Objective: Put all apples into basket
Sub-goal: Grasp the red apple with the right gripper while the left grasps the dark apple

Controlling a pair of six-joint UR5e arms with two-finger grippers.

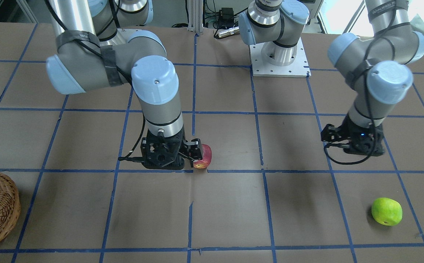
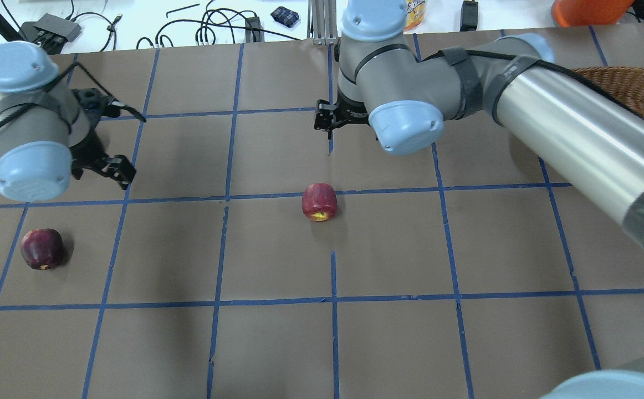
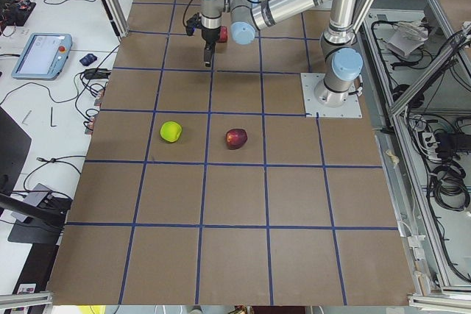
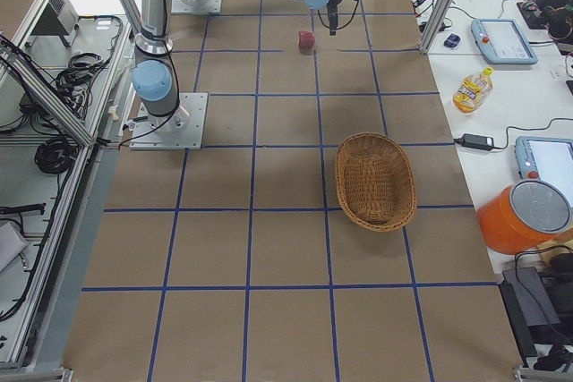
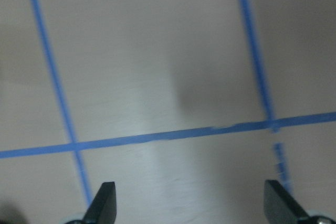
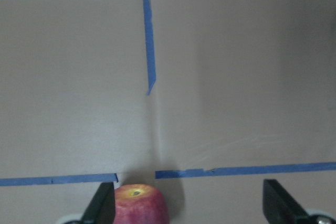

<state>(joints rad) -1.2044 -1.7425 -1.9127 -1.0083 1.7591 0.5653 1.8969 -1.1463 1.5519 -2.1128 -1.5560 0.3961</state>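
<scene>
View from behind the robot, entries run left to right.

- The left gripper (image 5: 191,205) hangs over the brown-paper table (image 2: 277,249). Its fingers are spread wide and only paper shows between them.
- The maroon apple (image 2: 41,249) lies on the table near that gripper, on the robot's side of it.
- The green apple (image 1: 386,211) lies on the same end of the table, toward the operators' edge and apart from the maroon one.
- The red apple (image 2: 319,201) sits mid-table on a blue tape line (image 2: 266,195), yellow patch showing.
- The right gripper (image 6: 191,208) hovers close by it, fingers spread. In the wrist view the red apple shows at the bottom edge beside one fingertip, ungripped.
- The basket (image 2: 632,88) stands at the far right, partly behind the right arm and well apart from all three apples.
</scene>
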